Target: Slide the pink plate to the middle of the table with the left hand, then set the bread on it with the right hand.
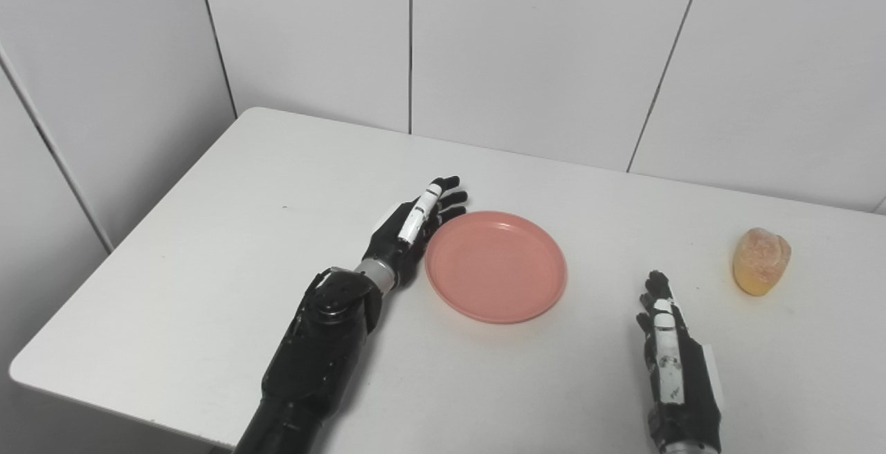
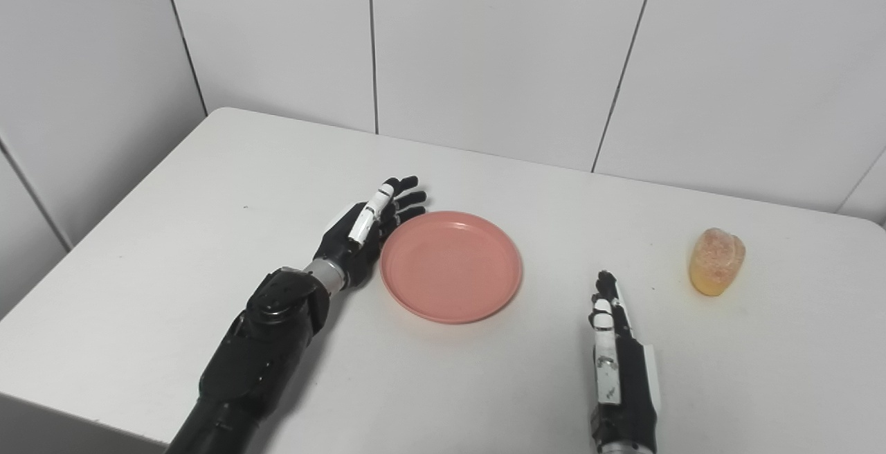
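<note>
Though glossy, round pink plate (image 1: 495,267)

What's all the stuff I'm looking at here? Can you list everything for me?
plate: one, pink, empty, near the middle of the table
bread: one, golden yellow, far right of the table, apart from the plate
table: one, white, against a white panelled wall
left hand: one, black and white, open, fingers straight, against the plate's left rim
right hand: one, black and white, open, empty, between plate and bread, touching neither
</note>
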